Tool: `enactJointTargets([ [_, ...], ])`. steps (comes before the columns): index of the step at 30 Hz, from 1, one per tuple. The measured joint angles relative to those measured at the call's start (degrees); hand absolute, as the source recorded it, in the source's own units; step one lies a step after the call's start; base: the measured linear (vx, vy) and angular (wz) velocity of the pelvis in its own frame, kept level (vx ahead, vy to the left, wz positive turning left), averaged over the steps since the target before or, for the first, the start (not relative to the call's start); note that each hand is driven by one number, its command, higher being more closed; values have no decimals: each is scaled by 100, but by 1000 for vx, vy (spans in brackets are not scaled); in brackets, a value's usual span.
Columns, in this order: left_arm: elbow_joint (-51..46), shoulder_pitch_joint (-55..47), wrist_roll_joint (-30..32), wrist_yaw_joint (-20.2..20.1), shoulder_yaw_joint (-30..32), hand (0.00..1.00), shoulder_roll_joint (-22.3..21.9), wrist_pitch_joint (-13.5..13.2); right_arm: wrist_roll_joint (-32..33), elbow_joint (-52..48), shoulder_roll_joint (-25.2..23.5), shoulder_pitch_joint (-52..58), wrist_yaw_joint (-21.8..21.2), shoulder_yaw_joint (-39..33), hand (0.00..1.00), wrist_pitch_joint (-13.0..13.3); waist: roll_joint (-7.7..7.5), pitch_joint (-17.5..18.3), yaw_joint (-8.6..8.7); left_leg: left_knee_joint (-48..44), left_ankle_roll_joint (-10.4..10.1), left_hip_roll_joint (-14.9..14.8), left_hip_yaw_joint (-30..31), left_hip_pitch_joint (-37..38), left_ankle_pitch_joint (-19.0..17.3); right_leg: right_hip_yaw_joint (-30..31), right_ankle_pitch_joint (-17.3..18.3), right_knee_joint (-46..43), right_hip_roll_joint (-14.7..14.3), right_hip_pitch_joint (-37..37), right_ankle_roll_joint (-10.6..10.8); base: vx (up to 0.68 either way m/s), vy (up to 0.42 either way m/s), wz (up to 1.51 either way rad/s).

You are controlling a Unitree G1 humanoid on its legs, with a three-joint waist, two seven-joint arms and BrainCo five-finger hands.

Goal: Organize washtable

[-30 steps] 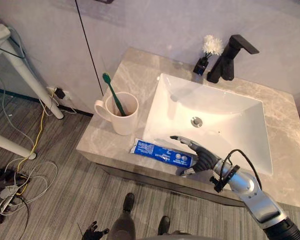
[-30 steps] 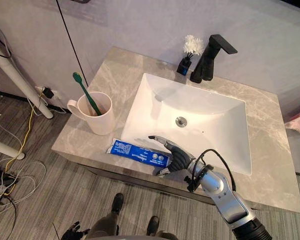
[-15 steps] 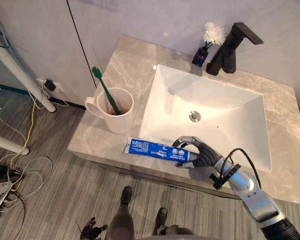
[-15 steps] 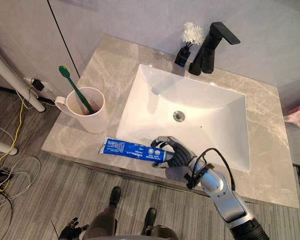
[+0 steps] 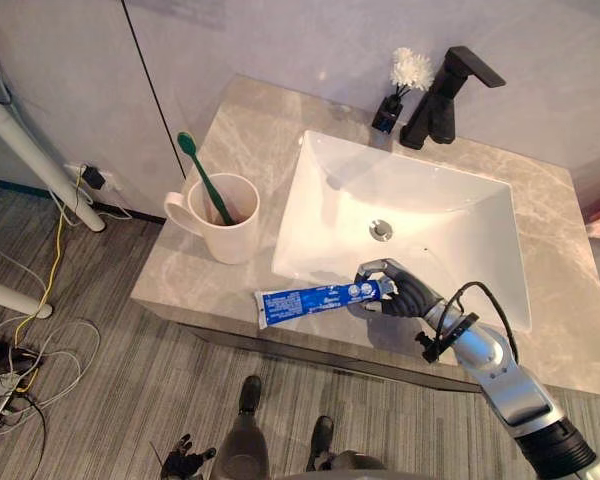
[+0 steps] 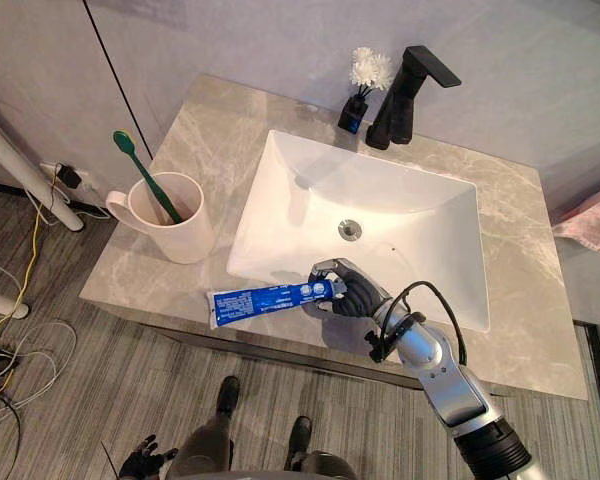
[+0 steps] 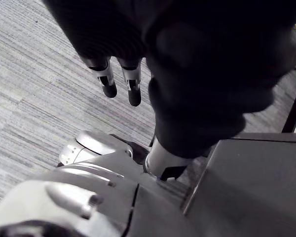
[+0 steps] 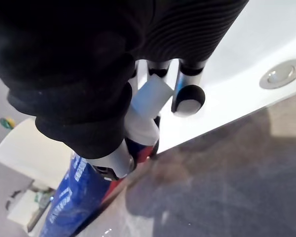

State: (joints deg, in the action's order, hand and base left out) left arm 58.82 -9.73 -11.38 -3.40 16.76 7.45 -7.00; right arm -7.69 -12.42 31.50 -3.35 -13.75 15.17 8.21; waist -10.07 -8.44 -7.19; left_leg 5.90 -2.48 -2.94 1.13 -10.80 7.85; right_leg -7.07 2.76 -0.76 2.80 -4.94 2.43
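Tube (image 5: 315,298): blue toothpaste, over the counter strip in front of the sink's near-L corner. Cap end points toward the sink, tail away from it to the L, near the counter's front edge. Can't tell if the tail touches the counter.

R hand (image 5: 400,296) has the tube at the cap end. Fingers (image 8: 187,96) and thumb are curled tight round the neck, w/ the white cap showing between them in the R wrist view. The hand sits at the near rim of the sink (image 5: 450,215), just in front of the drain (image 5: 381,230).

Counter (image 5: 250,140): grey marble, sink set in it.
- Mug (image 5: 225,225): cream, upright, just L of the sink, handle facing away from it. Near the tube tail but apart.
- Toothbrush (image 5: 202,175): green, stands in the mug, head up, leaning away from the sink.
- Faucet (image 5: 440,95): black, behind the sink's far rim.
- Vase (image 5: 388,112): small, dark, w/ white flower (image 5: 412,70), just L of the faucet, also at the far rim.

L hand (image 7: 107,84): well away from the sink, hanging low over the grey floor (image 7: 34,89). Fingers straight and loose, nothing in it.
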Motion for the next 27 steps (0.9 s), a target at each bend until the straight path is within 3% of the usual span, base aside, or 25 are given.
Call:
enactJointTargets([
  [4,-44,1,-834,142,836,0,-190,5,32,71,20,45,-25,-197,100,-12,12,14,10,0,-7,21,-5,134,5,-9,14,67,16,167,17,0,0,0],
  [7,-336,10,-1734,369,2138,0,-177,-11,33,277,25,39,-7,-801,100,-76,49,165,20,0,-8,32,-2,143,5,-25,14,111,23,200,19,0,0,0],
  [10,-1082,115,-2676,885,3827,0,145,-256,33,474,65,-121,298,-1941,100,-267,158,425,24,-1,-1,68,19,305,7,-71,13,219,47,399,21,29,-5,8],
  [15,-2612,397,-2842,1504,4893,0,400,-649,48,478,141,-575,947,-2948,100,-336,367,768,20,0,-21,95,33,453,-23,-148,24,258,63,576,28,17,-5,3],
  [22,-5043,926,-2832,2121,4767,0,496,-1244,368,241,-6,-873,1639,-3256,100,-332,614,1068,12,0,-46,141,134,566,-49,-332,192,201,99,731,26,-17,-3,13],
  [26,-6199,1130,-2895,2237,3580,0,511,-1478,555,146,-648,-1111,1752,-2839,100,-303,691,1121,-31,-1,-50,198,358,602,-43,-564,209,189,127,881,21,-5,-5,29],
  [27,-6496,1179,-2976,2208,3020,0,516,-1476,607,146,-825,-1149,1755,-2616,100,-303,702,1128,-121,-2,-50,212,385,636,-43,-598,219,171,139,922,40,14,-7,17],
])
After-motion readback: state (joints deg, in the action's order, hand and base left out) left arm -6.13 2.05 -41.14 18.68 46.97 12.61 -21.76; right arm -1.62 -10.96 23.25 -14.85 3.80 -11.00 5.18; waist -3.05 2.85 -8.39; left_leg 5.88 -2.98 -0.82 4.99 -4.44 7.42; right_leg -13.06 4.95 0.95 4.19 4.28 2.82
